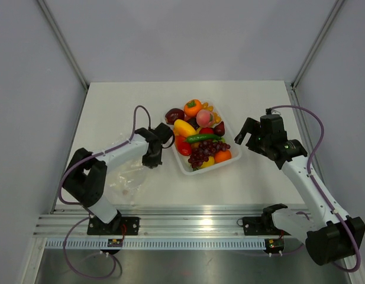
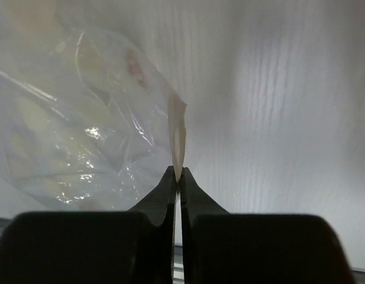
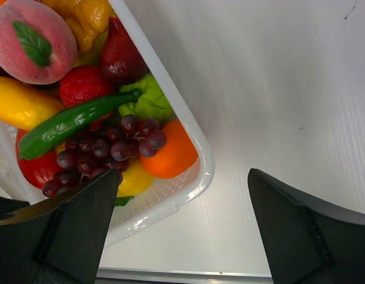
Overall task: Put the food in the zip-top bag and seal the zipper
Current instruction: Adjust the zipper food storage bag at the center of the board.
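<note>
A: Left gripper (image 1: 153, 155) (image 2: 177, 177) first. What is it doing?
B: Its black fingers (image 2: 161, 198) are pinched together on a thin edge of the small clear crinkly zip-top bag (image 1: 124, 177) (image 2: 81, 136). In the wrist view that edge stands straight up out of the tips, and the rest of the film billows toward 10 o'clock.
A: Where does the bag lie?
B: Seen from above, it is on the white table (image 1: 247, 177), at about 8 o'clock from the white rectangular plastic tray (image 1: 183, 168) (image 3: 201, 155) and close beside the left arm.
A: And the right gripper (image 1: 247, 134) (image 3: 183, 177)?
B: It is spread wide and holding nothing. It hovers at 3 o'clock from the tray, apart from it. Its own camera shows the tray's corner between the fingers.
A: The food?
B: The small glossy toy fruits and vegetables (image 1: 200, 137) are heaped in the tray. The purple grapes (image 1: 203, 152) (image 3: 105, 148) lie under a long green pepper (image 3: 76, 121), a round orange fruit (image 3: 173, 155) sits against the corner wall, and a pink peach (image 3: 31, 41) is at 11 o'clock in the wrist view
</note>
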You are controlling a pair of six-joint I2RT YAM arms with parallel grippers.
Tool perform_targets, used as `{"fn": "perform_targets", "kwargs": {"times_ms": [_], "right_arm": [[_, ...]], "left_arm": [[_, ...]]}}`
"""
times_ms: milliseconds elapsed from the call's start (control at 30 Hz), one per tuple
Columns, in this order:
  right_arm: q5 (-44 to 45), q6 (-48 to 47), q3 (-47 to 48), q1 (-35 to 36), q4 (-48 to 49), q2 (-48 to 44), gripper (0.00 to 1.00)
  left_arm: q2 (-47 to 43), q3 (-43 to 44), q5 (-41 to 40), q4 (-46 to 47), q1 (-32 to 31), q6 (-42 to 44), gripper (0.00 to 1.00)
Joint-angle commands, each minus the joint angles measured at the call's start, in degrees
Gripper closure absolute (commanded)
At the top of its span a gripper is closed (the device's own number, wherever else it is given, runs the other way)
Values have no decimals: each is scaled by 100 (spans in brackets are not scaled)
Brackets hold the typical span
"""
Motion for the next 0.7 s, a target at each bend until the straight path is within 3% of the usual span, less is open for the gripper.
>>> {"fn": "perform_targets", "kwargs": {"times_ms": [0, 67, 100, 133, 200, 300, 467, 667], "right_arm": [[-19, 38, 129, -2, 30, -119, 1], [-45, 47, 129, -2, -5, -136, 0], [-54, 56, 120, -2, -32, -145, 0], [-54, 47, 120, -2, -93, -163, 1], [-71, 12, 68, 7, -120, -233, 1], [-54, 3, -38, -2, -138, -321, 1], [-45, 38, -109, 7, -67, -313, 1], [-151, 64, -82, 7, 65, -137, 1]], "left_arm": [[-40, 501, 626, 686, 410, -115, 100], [4, 641, 916, 975, 681, -203, 93], [100, 720, 1109, 985, 760, -247, 81], [144, 790, 1163, 889, 866, -238, 55], [188, 984, 1129, 731, 884, -186, 40], [-39, 766, 1094, 739, 876, -115, 39], [-795, 221, 769, 792, 867, 130, 54], [-919, -202, 636, 633, 797, 315, 50]]}}
